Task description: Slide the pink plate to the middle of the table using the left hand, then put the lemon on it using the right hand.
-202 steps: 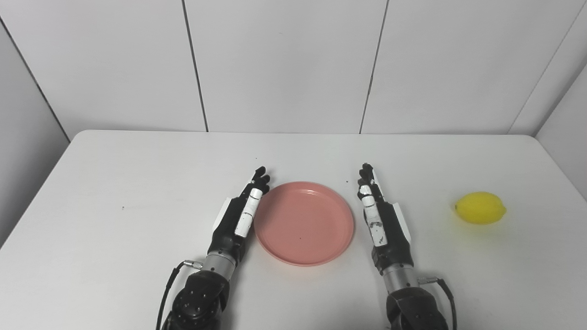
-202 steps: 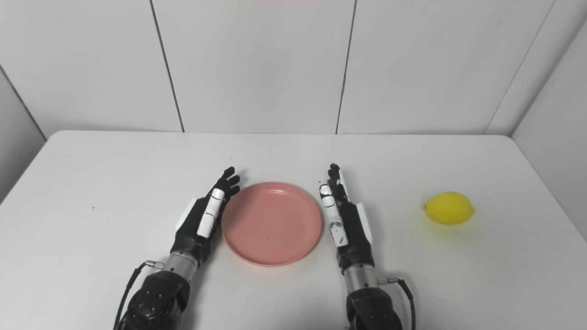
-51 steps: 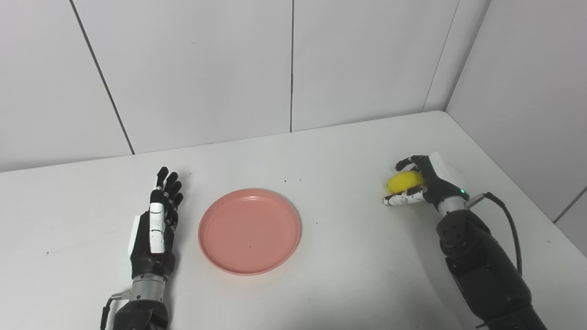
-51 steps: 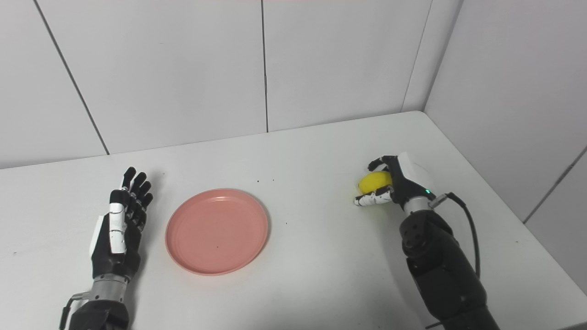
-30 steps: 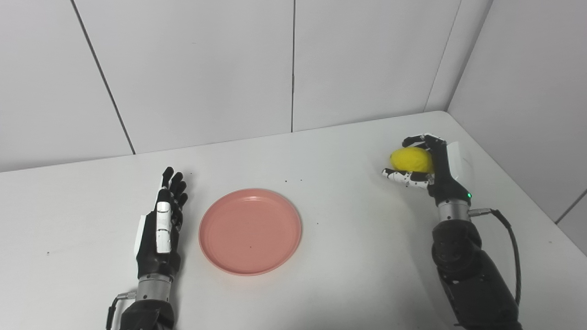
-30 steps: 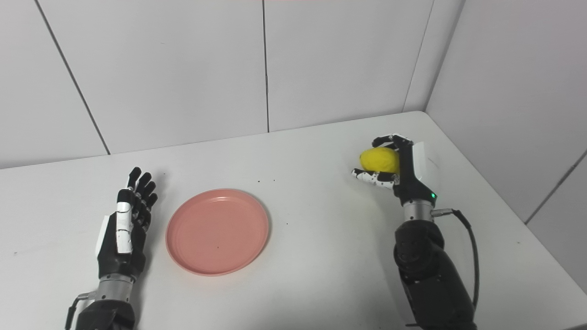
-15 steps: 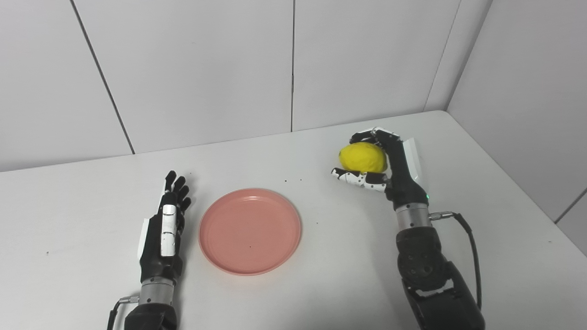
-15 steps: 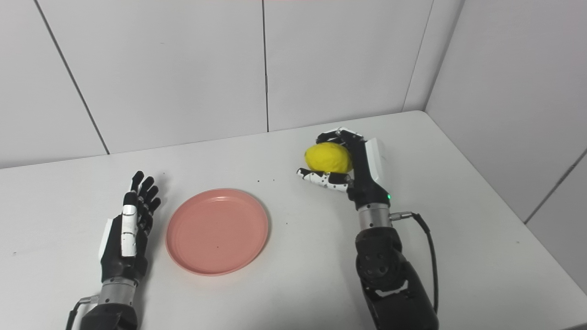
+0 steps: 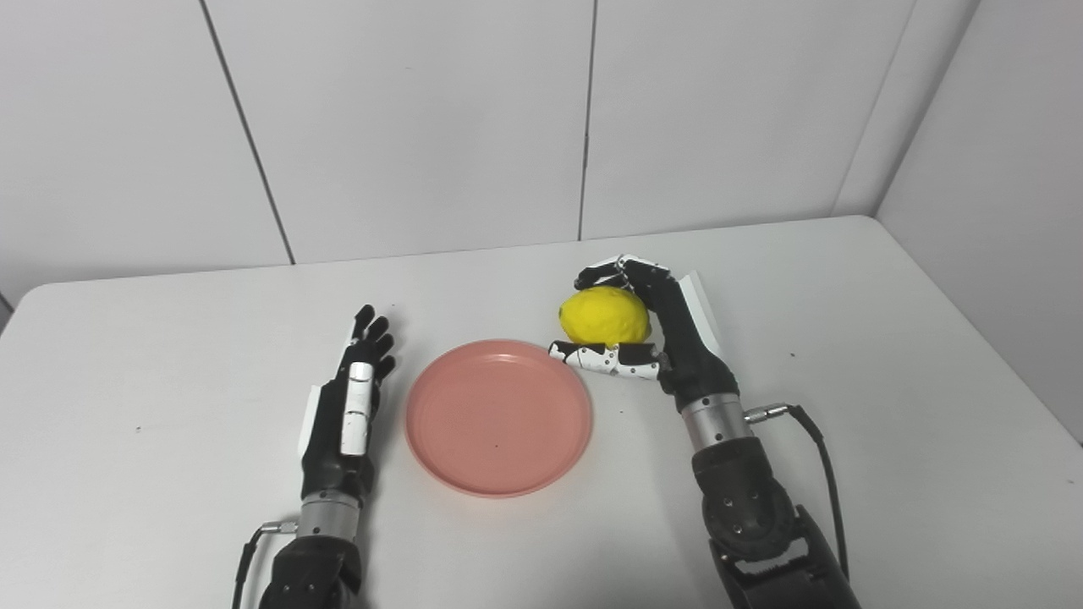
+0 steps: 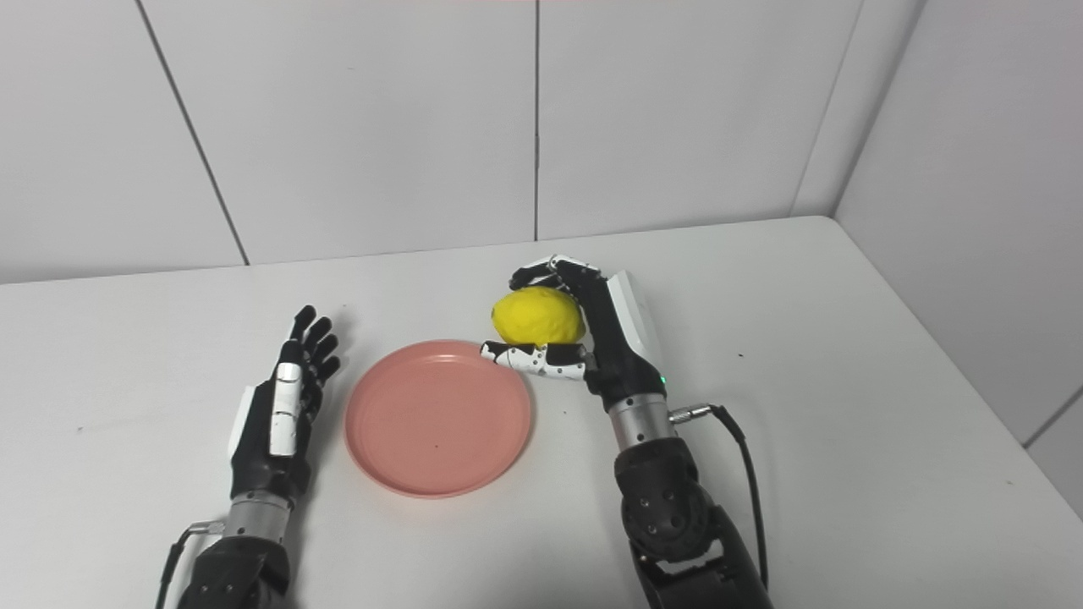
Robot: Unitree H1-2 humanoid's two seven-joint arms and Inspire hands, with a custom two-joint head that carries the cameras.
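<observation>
Matt pink plate (image 9: 497,416); dimpled lemon (image 9: 604,316); smooth white table (image 9: 888,355).

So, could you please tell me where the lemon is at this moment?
The lemon is held in the right robot hand, raised off the table by the far right edge of the pink plate, right of centre in the left eye view and central in the right.
</observation>
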